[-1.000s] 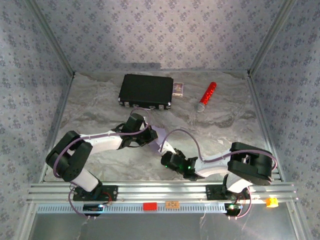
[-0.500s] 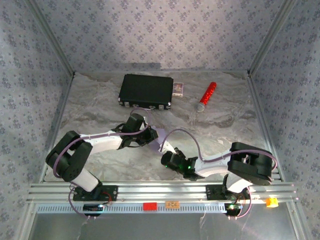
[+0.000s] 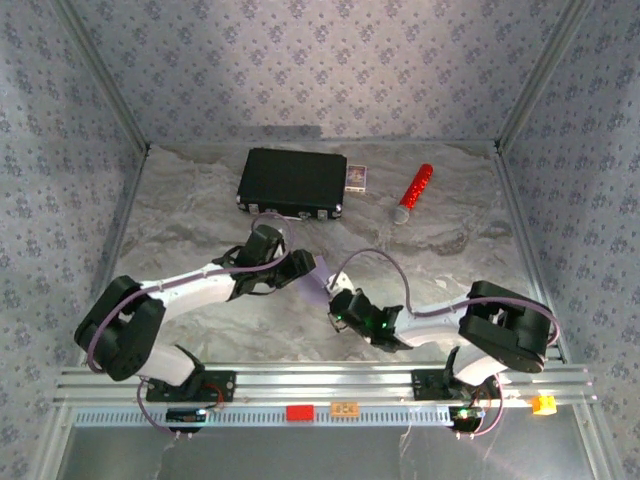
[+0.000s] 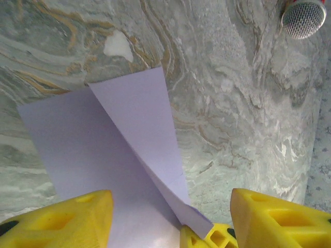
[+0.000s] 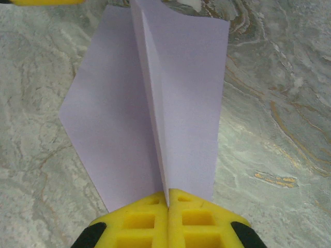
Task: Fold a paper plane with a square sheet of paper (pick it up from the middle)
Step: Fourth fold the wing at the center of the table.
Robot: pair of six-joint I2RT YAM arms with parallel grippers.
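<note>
Right wrist view: the right gripper (image 5: 168, 200) had its jaws pressed fully together on the sheet of paper (image 5: 176, 88). They pinched the raised centre crease at the edge nearest them. One panel lay flat out to the left of the jaws and the other leaned away to their right.

In the left wrist view, the left gripper (image 4: 173, 214) stood with its jaws well apart and gripped nothing. The lilac sheet ran forward out of the gap, and a folded flap slanted across toward the right-hand finger (image 4: 274, 217). Whether either pad touched the paper could not be told.

The step looked like setting the next fold along that crease. To do it well, the right pinch would need to be firm and low, so the crease could not wander. The left jaws would need to come down astride the flap's free edge, clear of the other gripper's tip between them. Pressing the flap flat to the table (image 4: 243, 103) before any sliding would probably sharpen the fold. Dragging a loose panel risked skewing it.
</note>
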